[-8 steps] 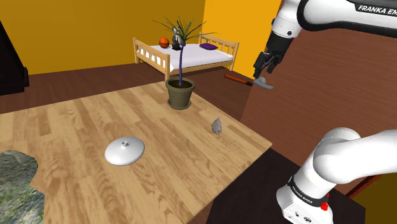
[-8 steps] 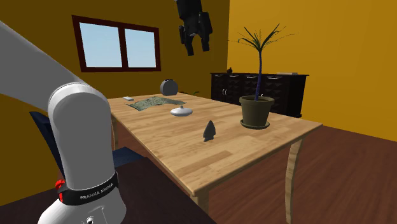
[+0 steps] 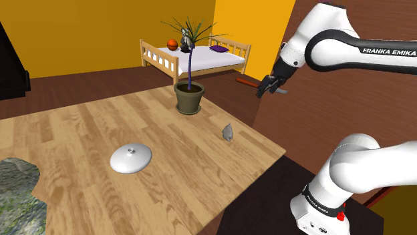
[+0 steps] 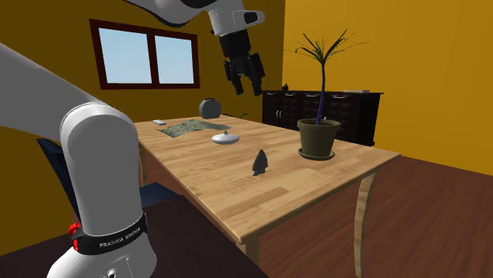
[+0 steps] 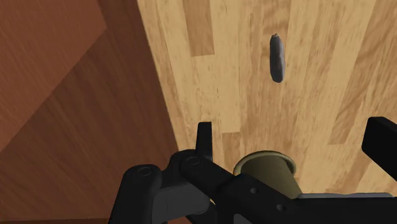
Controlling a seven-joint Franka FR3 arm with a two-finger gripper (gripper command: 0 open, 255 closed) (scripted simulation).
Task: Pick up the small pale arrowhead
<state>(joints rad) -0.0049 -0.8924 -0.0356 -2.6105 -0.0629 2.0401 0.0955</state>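
Note:
The arrowhead is a small grey stone standing on edge on the wooden table, near its edge on the shoulder view's right. It looks dark in the second exterior view. My black gripper hangs high in the air, beyond that table edge and above the arrowhead's level. In the second exterior view the gripper is up and a little left of the arrowhead. In the wrist view the fingers stand wide apart with nothing between them, and the arrowhead lies well ahead of the fingertips.
A potted plant stands close behind the arrowhead, its pot under the hand in the wrist view. A white domed lid and a mottled green mat lie farther along the table. A bed stands on the floor beyond.
The gripper has come down and shifted slightly to the shoulder view's left, toward the table. The arrowhead, the pot and the lid have not moved.

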